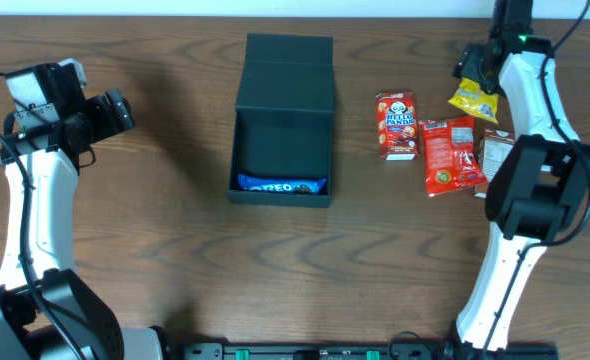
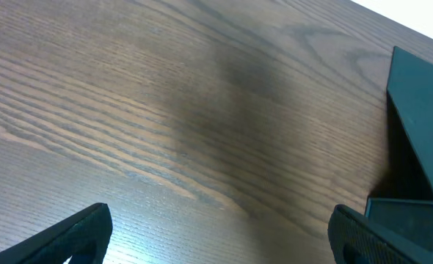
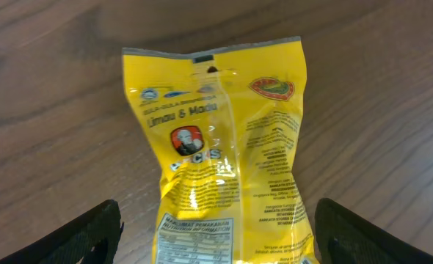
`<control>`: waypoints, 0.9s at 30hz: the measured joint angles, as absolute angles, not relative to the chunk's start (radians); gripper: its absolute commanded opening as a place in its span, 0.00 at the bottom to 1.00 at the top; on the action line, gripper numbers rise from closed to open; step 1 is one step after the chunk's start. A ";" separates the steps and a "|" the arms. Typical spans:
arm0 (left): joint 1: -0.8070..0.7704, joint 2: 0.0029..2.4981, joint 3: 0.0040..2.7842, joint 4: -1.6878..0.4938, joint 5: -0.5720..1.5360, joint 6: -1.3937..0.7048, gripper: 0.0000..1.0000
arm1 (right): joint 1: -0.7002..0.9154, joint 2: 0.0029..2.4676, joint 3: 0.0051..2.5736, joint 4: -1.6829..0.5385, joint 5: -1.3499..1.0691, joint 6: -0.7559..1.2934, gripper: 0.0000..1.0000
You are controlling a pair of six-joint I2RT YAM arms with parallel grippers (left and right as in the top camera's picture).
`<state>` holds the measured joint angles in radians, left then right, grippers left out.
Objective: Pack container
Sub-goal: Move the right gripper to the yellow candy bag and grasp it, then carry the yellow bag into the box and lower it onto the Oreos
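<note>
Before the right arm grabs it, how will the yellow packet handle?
Yellow packet: probably floppy, since the film is creased. Glossy sheen suggests it may slip. Lying flat, it shouldn't roll.

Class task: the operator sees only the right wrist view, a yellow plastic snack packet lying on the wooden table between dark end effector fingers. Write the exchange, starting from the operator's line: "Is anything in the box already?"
Observer: Yes. The matte black square cardboard box stands open, with a blue Oreo packet lying along the wall nearest the robot.
Operator: What lies between the box and my yellow packet?
Observer: A red Hello Panda carton and a flat red packet.
Operator: Where is the other arm?
Observer: The left end effector is open over bare table, left of the box.
</note>
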<state>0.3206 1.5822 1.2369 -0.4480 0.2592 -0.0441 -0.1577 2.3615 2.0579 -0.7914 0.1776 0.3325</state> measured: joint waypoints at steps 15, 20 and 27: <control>0.321 1.582 1.237 -0.448 0.259 -0.044 0.95 | -0.174 2.437 2.053 -0.789 0.086 0.387 0.45; 0.321 1.582 1.237 -0.448 0.259 -0.044 0.95 | -0.175 2.437 2.053 -0.786 0.079 0.392 0.17; 0.321 1.582 1.237 -0.448 0.259 -0.044 0.95 | -0.176 2.439 2.108 -0.839 0.062 0.389 0.01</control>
<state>0.3206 1.5822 1.2369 -0.4477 0.2592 -0.0441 -0.1757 2.4386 2.1078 -0.8391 0.0620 0.3893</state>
